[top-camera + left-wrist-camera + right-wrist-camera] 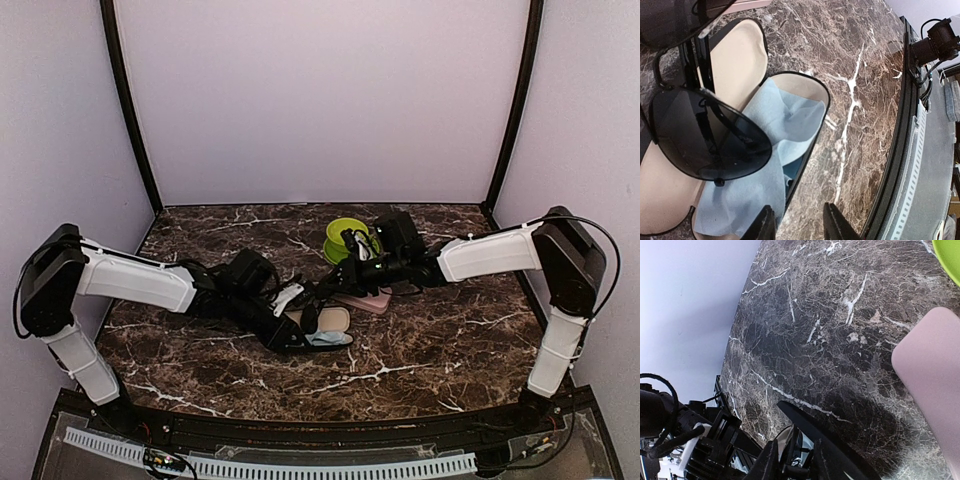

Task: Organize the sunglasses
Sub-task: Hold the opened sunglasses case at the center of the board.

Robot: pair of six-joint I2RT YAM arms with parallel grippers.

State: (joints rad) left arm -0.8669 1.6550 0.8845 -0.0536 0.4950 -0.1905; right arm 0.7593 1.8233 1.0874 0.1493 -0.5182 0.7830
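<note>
A pair of sunglasses (pixel 710 132) with a thin black frame and dark lenses hangs just above an open black case (pixel 742 60). The case has a cream lining and a light blue cloth (pixel 775 120) inside. My right gripper (pixel 795 462) is shut on these sunglasses (pixel 796 442), the frame pinched between its fingers; in the top view the right gripper (pixel 350 272) is over the case (pixel 328 320). My left gripper (pixel 800 225) is at the case's near end, jaws apart astride its rim, one finger over the cloth and the other over the table.
A shut pink case (pixel 366 298) lies just right of the open one and also shows in the right wrist view (pixel 935 370). A green bowl (pixel 340 232) stands behind it. The table's front edge (pixel 895 150) runs close to my left gripper.
</note>
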